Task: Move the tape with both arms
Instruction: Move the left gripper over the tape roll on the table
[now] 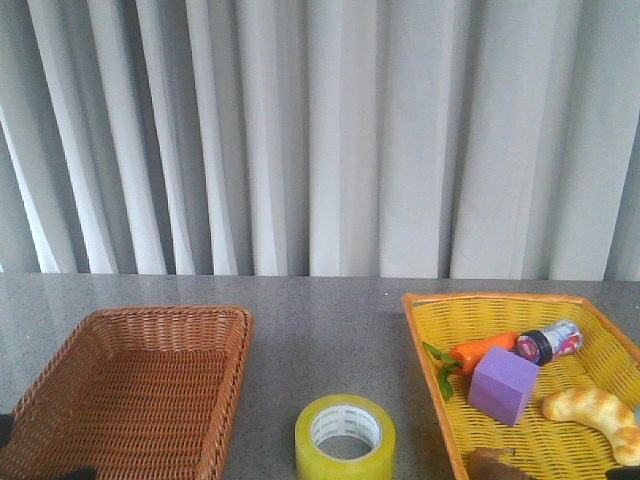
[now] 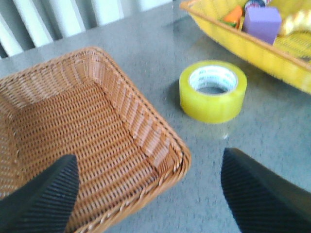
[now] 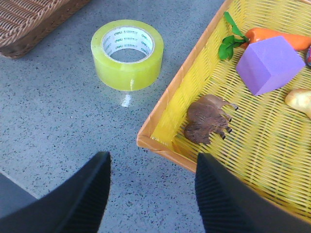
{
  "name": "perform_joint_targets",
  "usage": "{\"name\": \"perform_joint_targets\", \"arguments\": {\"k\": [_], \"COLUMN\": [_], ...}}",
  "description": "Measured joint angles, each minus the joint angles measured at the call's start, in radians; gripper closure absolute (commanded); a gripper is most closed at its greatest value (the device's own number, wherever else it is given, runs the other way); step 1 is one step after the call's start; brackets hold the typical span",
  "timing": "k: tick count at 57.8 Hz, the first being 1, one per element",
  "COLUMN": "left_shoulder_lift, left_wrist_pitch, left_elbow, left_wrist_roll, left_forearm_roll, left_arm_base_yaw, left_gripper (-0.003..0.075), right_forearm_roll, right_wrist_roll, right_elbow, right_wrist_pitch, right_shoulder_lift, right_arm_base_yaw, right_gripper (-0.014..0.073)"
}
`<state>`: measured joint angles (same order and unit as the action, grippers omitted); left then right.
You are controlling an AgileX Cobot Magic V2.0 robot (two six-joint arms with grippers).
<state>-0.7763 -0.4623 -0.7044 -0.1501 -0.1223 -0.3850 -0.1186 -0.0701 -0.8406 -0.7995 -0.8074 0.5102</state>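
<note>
The yellow-green tape roll [image 1: 345, 437] with a white printed core lies flat on the grey table between the two baskets, near the front edge. It also shows in the left wrist view [image 2: 213, 90] and in the right wrist view [image 3: 127, 53]. My left gripper [image 2: 150, 174] is open and empty above the near corner of the brown basket, well short of the tape. My right gripper [image 3: 153, 167] is open and empty above the table beside the yellow basket's corner, also apart from the tape. In the front view only dark slivers of the arms show at the bottom edge.
A brown wicker basket [image 1: 140, 390] stands at the left. A yellow basket [image 1: 440, 330] at the right holds a purple cube [image 1: 503, 385], a carrot [image 1: 480, 350], a small can [image 1: 548, 341], a bread piece [image 1: 595, 412] and a brown object [image 3: 208, 119]. Grey curtains hang behind.
</note>
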Motion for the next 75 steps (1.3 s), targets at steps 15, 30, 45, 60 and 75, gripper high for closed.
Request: {"name": "perform_joint_targets", "arguments": {"k": [15, 30, 45, 60, 75], "left_shoulder_lift": [-0.205, -0.463, -0.761, -1.042, -1.244], "left_wrist_pitch": [0.0, -0.011, -0.16, -0.339, -0.445], "left_elbow": [-0.144, -0.348, -0.61, -0.91, -1.131], "left_wrist_roll": [-0.08, -0.191, -0.212, -0.204, -0.073], "left_forearm_roll": [-0.026, -0.026, -0.028, -0.025, 0.093], "left_arm_base_yaw": [-0.013, -0.127, -0.179, -0.179, -0.179], "left_gripper": [0.0143, 0.0143, 0.0143, 0.0143, 0.0143], "right_forearm_roll": [0.001, 0.001, 0.001, 0.001, 0.001], "right_wrist_roll": [0.0, 0.0, 0.0, 0.0, 0.0], "right_elbow": [0.0, 0.0, 0.0, 0.0, 0.0], "right_wrist_pitch": [-0.001, -0.003, -0.005, -0.005, -0.005], "right_shoulder_lift": [0.0, 0.0, 0.0, 0.0, 0.0], "right_arm_base_yaw": [0.0, 0.0, 0.0, 0.0, 0.0], "right_gripper": [0.0193, 0.0193, 0.0193, 0.0193, 0.0193]}}
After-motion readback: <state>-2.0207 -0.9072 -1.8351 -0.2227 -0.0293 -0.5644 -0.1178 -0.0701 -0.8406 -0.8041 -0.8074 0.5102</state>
